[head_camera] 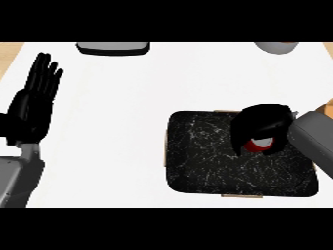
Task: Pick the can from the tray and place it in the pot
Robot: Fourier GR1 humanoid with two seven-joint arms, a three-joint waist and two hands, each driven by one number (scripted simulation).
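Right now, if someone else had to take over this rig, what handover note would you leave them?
Left hand: open, fingers up, resting at the left of the counter, holding nothing.
Right hand: curled round the can, over the right part of the tray.
Can: red and white, mostly hidden by the hand. I cannot tell whether it has left the tray's surface.
Pot: left grey vessel and right grey vessel are both cut off at the far edge, and it is unclear which is the pot.
Done: grasp.
Left: lift, carry to the pot, release inside.
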